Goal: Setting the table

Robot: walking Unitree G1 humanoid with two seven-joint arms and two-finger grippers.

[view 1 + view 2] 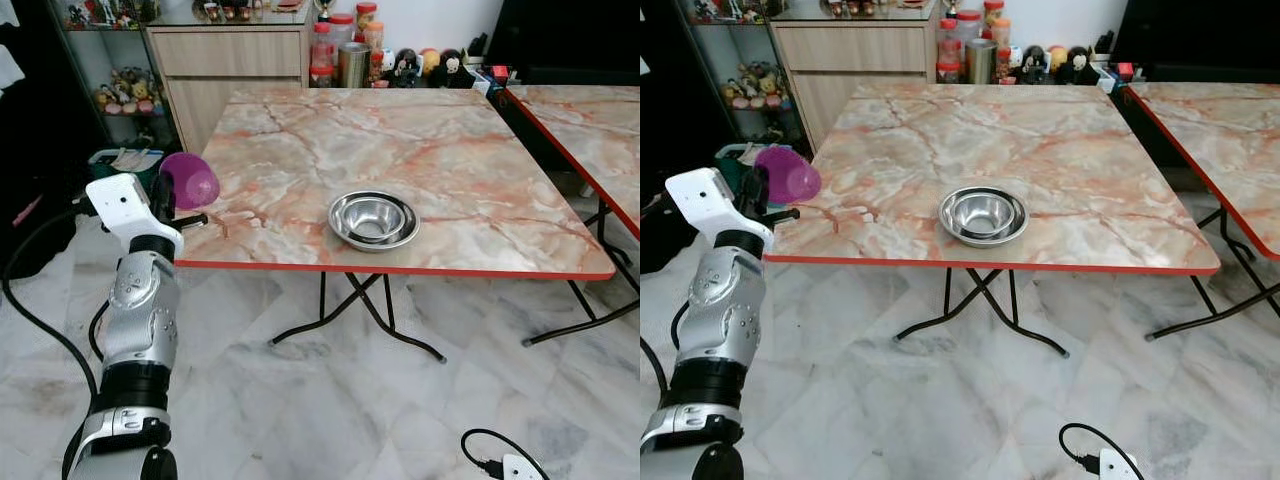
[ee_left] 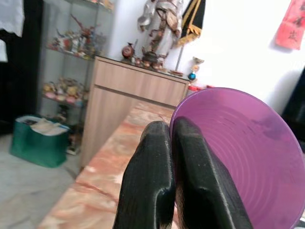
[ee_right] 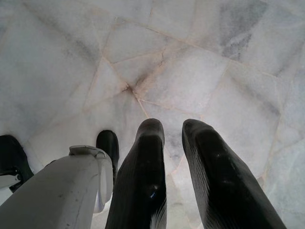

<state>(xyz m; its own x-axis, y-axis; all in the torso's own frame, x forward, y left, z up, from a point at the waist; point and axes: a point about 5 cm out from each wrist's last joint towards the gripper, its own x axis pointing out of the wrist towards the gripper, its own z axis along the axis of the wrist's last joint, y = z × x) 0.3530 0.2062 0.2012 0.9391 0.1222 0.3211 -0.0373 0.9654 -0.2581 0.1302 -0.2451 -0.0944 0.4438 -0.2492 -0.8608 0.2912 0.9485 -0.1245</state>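
One thin rim is all the left gripper (image 1: 178, 205) pinches on the purple bowl (image 1: 190, 181), held tilted at the table's (image 1: 480, 180) near-left corner; it may slip; the right gripper (image 3: 174, 143) hangs slightly parted.

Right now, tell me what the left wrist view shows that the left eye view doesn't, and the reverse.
Left wrist view: the two black fingers pressed together on the rim of the purple cup, its ribbed inside facing the camera, and a red hanging on the wall.

Left eye view: the steel bowls near the table's front edge, the silver left arm, and the folding legs on the marble floor.

Both: the cup in the left pincer, the marble table, the wooden cabinet.
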